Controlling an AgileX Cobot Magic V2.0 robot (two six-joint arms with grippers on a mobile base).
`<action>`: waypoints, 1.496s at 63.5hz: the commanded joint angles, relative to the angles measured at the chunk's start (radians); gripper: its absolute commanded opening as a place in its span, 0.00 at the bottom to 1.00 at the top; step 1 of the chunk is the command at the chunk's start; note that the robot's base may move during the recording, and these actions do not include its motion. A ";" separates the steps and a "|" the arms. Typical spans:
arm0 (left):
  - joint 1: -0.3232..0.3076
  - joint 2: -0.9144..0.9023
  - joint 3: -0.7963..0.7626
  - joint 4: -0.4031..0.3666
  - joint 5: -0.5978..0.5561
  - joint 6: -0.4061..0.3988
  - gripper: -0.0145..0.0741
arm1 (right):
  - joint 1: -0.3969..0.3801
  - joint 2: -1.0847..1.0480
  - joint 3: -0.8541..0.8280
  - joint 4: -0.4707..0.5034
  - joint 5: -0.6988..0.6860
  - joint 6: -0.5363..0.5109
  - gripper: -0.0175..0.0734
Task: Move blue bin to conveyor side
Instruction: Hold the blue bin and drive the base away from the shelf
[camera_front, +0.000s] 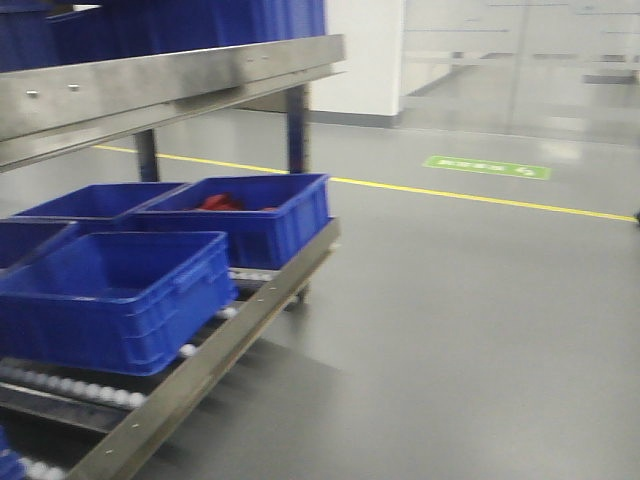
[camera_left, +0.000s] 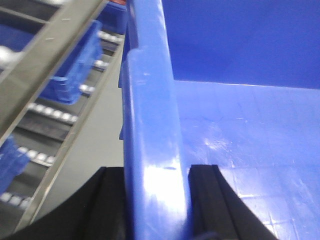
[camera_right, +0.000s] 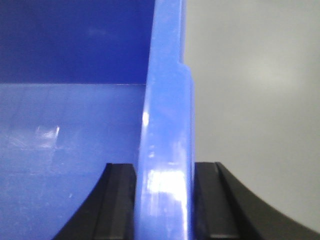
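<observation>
I am looking out over a smooth grey floor (camera_front: 480, 320) that is catching soft reflections, with a yellow line (camera_front: 480, 198) running across it and a green floor marking (camera_front: 487, 167) lying beyond that. A glass partition (camera_front: 520, 60) is closing off the back of the room. On the left a stainless-steel rack (camera_front: 180, 75) is standing, its lower roller rails (camera_front: 60, 385) carrying several blue crates (camera_front: 115, 295). One crate at the back (camera_front: 250, 215) is holding something red that I cannot make out.

The front view is smearing with motion blur, and the rack is running off the left edge. Both wrist views are cropping the blue bin (camera_left: 240, 150) heavily, so I am seeing only its rim, part of the floor inside it and one far wall.

The left tool (camera_left: 156, 172) is clenching the bin's left rim between its black fingers (camera_left: 112, 200), with the rack showing just past that wall. The right tool (camera_right: 164, 170) is grasping the opposite rim, with bare floor beside it. The bin is hanging between the two arms, mouth facing up. Each gripped wall is running straight away from its camera. I cannot tell which way the long axis is lying.
</observation>
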 joint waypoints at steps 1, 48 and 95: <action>0.002 -0.021 -0.015 0.038 -0.091 0.016 0.14 | -0.006 -0.024 -0.014 -0.079 -0.092 -0.017 0.10; 0.002 -0.021 -0.015 0.038 -0.091 0.016 0.14 | -0.006 -0.024 -0.014 -0.079 -0.092 -0.017 0.10; 0.002 -0.021 -0.015 0.038 -0.091 0.016 0.14 | -0.006 -0.024 -0.014 -0.079 -0.092 -0.017 0.10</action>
